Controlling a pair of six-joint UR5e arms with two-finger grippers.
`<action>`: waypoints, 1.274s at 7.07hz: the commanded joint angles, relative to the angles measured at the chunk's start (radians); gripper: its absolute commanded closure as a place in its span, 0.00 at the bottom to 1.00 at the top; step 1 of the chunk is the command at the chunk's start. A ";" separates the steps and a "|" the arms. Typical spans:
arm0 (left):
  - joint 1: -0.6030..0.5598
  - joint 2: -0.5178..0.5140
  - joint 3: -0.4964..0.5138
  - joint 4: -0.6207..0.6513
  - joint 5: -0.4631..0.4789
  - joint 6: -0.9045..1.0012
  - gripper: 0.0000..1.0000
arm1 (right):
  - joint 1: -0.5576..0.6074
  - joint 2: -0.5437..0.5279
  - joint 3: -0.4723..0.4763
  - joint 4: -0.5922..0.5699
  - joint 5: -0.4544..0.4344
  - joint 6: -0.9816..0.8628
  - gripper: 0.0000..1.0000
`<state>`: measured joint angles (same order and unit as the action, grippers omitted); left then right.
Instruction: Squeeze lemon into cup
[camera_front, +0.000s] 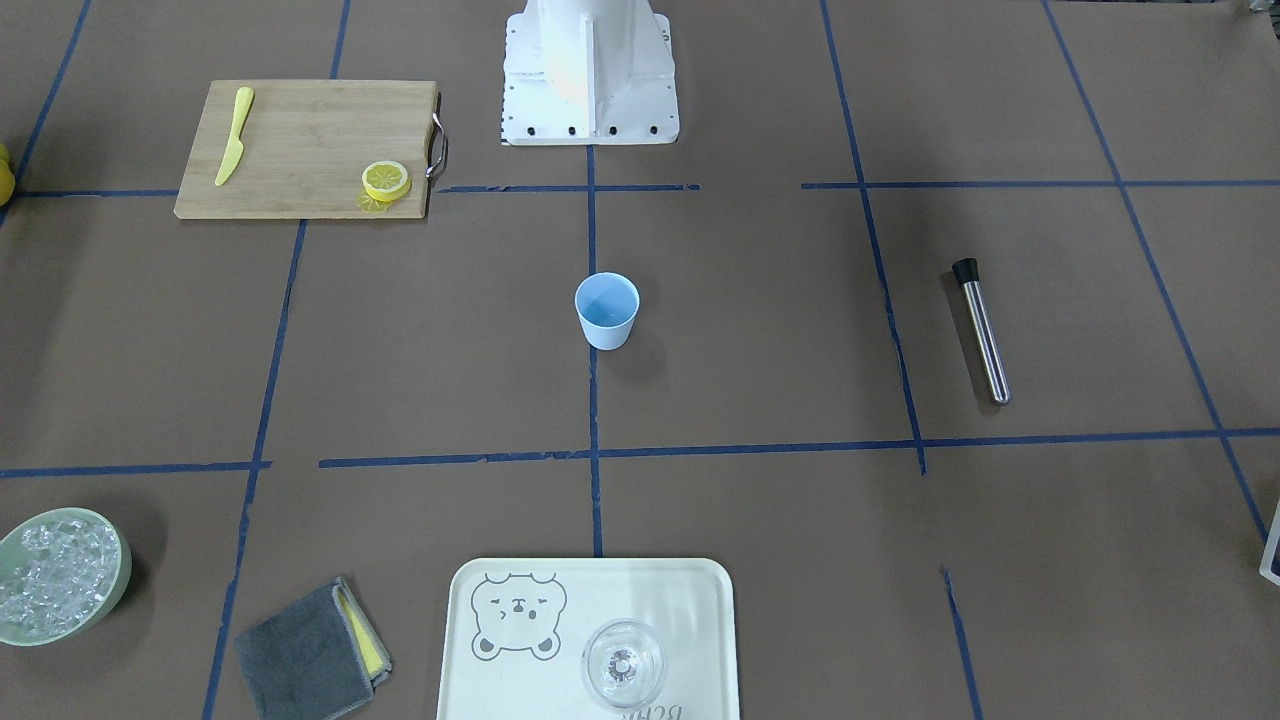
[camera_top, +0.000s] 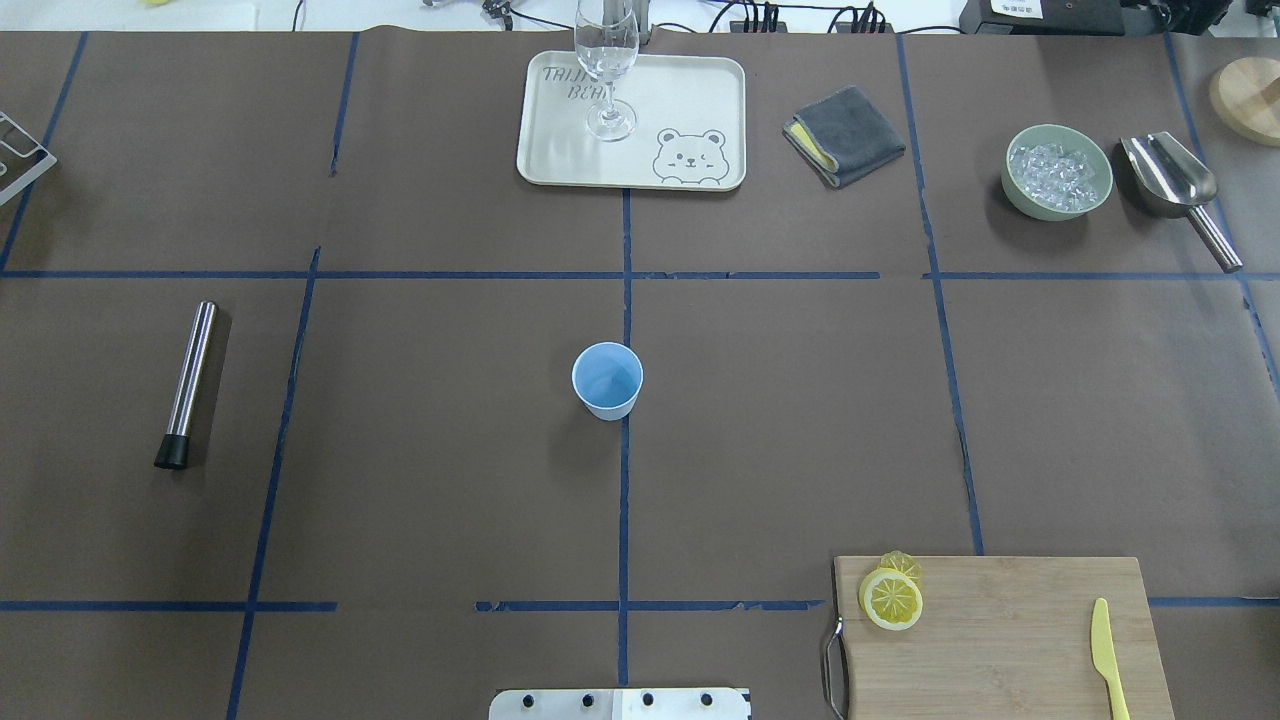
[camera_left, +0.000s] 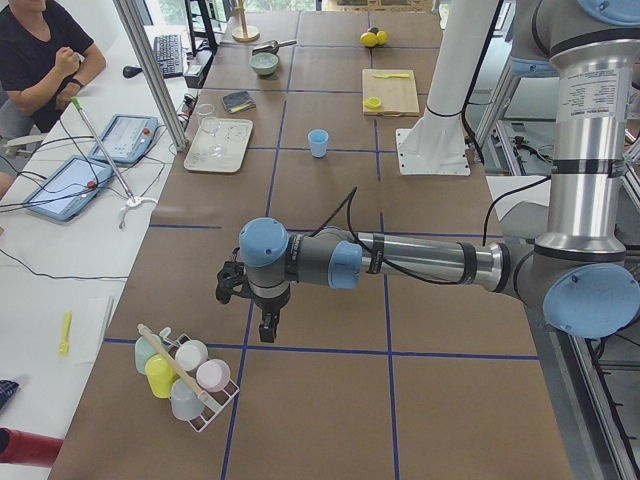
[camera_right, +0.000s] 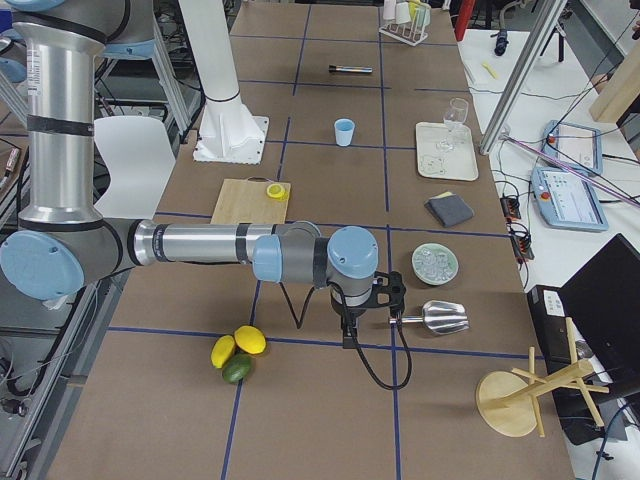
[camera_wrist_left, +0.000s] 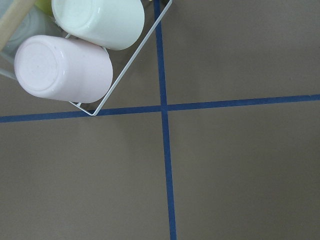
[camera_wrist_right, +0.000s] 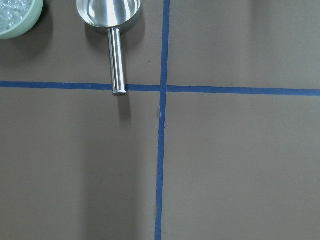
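Observation:
The light-blue cup (camera_front: 607, 310) stands upright at the middle of the table; it also shows in the overhead view (camera_top: 607, 380). Lemon slices (camera_front: 385, 180) lie stacked at the corner of a bamboo cutting board (camera_front: 300, 140), near its metal handle; they also show in the overhead view (camera_top: 891, 598). My left gripper (camera_left: 264, 320) hovers far off at the table's left end, next to a rack of cups. My right gripper (camera_right: 348, 328) hovers far off at the right end, near a metal scoop. Both show only in side views, so I cannot tell whether they are open or shut.
A yellow plastic knife (camera_top: 1105, 655) lies on the board. A steel muddler (camera_top: 186, 385) lies on the robot's left. A tray (camera_top: 690, 90) holds a clear glass (camera_top: 607, 70) at the far edge, beside a grey cloth (camera_top: 845, 135), a green ice bowl (camera_top: 1058, 172) and a scoop (camera_top: 1175, 185).

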<state>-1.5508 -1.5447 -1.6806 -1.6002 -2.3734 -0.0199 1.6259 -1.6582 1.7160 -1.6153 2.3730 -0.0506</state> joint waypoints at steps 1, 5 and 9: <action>0.000 0.000 -0.002 -0.001 -0.001 0.000 0.00 | 0.000 0.003 0.004 0.002 -0.003 -0.002 0.00; 0.008 -0.014 -0.065 -0.010 -0.001 -0.006 0.00 | -0.050 0.079 0.042 0.023 0.061 0.008 0.00; 0.134 -0.107 -0.079 -0.026 0.009 -0.137 0.00 | -0.243 0.084 0.152 0.104 0.030 0.331 0.00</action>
<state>-1.4689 -1.6148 -1.7586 -1.6242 -2.3687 -0.0932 1.4667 -1.5722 1.8053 -1.5579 2.4543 0.1013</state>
